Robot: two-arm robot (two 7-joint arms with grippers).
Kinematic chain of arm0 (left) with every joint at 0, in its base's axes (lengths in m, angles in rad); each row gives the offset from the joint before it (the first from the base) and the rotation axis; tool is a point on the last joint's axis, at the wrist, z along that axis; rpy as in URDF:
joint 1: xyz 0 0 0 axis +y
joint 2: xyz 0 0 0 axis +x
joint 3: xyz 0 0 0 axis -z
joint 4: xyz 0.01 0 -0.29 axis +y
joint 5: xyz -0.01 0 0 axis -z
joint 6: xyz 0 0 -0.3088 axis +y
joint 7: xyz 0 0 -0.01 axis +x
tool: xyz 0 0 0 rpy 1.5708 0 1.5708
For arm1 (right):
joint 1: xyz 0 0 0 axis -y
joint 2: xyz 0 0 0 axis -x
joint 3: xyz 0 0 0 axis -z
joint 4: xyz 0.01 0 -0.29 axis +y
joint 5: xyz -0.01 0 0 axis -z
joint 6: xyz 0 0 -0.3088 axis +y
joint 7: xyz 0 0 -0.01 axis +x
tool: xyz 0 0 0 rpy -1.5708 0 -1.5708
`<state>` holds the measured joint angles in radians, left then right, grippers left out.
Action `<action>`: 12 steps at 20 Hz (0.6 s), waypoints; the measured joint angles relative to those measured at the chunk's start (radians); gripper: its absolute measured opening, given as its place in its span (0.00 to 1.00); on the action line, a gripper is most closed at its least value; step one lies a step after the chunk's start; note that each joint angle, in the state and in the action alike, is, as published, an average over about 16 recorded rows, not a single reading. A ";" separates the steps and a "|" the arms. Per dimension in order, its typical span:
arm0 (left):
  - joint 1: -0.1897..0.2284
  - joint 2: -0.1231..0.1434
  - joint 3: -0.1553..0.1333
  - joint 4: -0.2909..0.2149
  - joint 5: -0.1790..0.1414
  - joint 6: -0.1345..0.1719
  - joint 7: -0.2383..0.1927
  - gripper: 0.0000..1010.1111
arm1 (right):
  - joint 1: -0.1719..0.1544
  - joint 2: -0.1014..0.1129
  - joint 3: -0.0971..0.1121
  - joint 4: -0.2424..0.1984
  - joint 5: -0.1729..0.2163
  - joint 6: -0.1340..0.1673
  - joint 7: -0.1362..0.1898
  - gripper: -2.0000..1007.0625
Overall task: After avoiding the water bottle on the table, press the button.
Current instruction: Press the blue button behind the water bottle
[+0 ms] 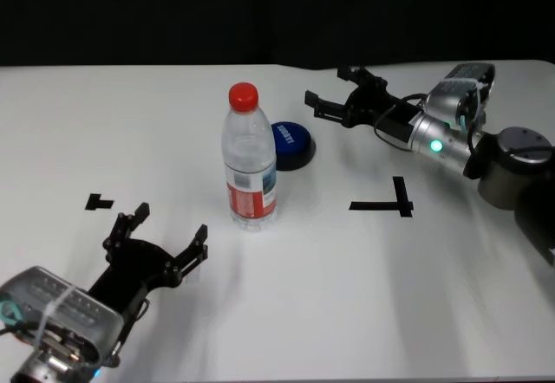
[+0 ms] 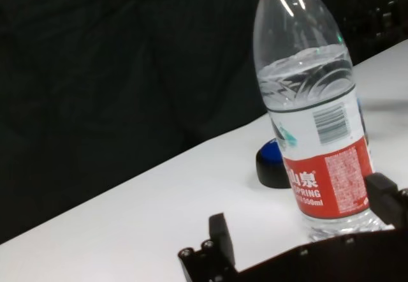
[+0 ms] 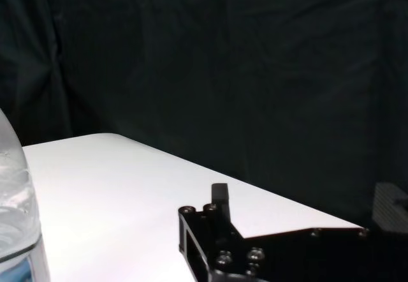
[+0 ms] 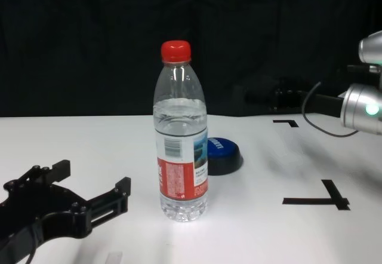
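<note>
- The water bottle (image 1: 250, 159) stands upright at the centre of the head view, on the white desk (image 1: 347, 296), red cap on top.
- The button (image 1: 291, 145) sits just right of the bottle and slightly above it in that frame, close to it; in the chest view the bottle (image 4: 181, 138) hides the button's (image 4: 222, 154) left part.
- The right tool (image 1: 338, 94) hovers in the upper right of the head view, right of the button, fingers spread and holding nothing.
- The left tool (image 1: 170, 236) hovers at the lower left, released, fingers apart, pointing toward the bottle, which stands between it and the button.
- Black tape marks: a T (image 1: 388, 202) at right of centre, a small corner (image 1: 98, 202) at left.
</note>
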<state>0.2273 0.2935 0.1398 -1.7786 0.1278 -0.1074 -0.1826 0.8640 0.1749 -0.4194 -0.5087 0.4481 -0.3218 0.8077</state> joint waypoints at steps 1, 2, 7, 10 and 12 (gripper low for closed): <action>0.000 0.000 0.000 0.000 0.000 0.000 0.000 0.99 | 0.009 -0.008 0.001 0.022 -0.003 -0.008 0.008 1.00; 0.000 0.000 0.000 0.000 0.000 0.000 0.000 0.99 | 0.017 -0.016 0.001 0.042 -0.005 -0.015 0.015 1.00; 0.000 0.000 0.000 0.000 0.000 0.000 0.000 0.99 | 0.072 -0.058 0.001 0.183 -0.007 -0.071 0.054 1.00; 0.000 0.000 0.000 0.000 0.000 0.000 0.000 0.99 | 0.114 -0.086 -0.003 0.289 -0.003 -0.113 0.080 1.00; 0.000 0.000 0.000 0.000 0.000 0.000 0.000 0.99 | 0.139 -0.103 -0.006 0.352 0.001 -0.139 0.094 1.00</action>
<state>0.2273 0.2935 0.1398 -1.7786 0.1278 -0.1074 -0.1825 1.0034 0.0718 -0.4249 -0.1565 0.4493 -0.4605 0.9021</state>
